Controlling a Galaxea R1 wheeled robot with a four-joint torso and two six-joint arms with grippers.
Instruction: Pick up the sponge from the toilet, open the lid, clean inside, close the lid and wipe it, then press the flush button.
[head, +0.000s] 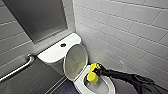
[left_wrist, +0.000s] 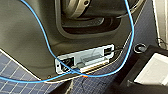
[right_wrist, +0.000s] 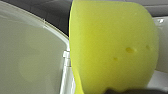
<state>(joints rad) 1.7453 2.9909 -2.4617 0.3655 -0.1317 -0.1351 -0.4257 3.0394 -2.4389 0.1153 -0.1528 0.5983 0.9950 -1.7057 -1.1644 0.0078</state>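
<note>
The white toilet (head: 106, 88) stands in a tiled corner with its lid (head: 75, 61) raised against the tank, greyish underside facing out. The round dark flush button (head: 63, 45) sits in the middle of the tank top. My right gripper (head: 96, 71), on a black arm coming in from the right, is shut on the yellow sponge (head: 92, 74). It holds the sponge over the open bowl at the seat's far rim. In the right wrist view the sponge (right_wrist: 115, 47) looms large beside the raised lid (right_wrist: 30, 55).
A metal grab bar (head: 17, 68) runs along the left wall. The white tiled wall (head: 125, 32) is close on the toilet's right. Dark floor (head: 65, 88) shows left of the bowl. The left wrist view looks at my own base with a blue cable (left_wrist: 47, 37).
</note>
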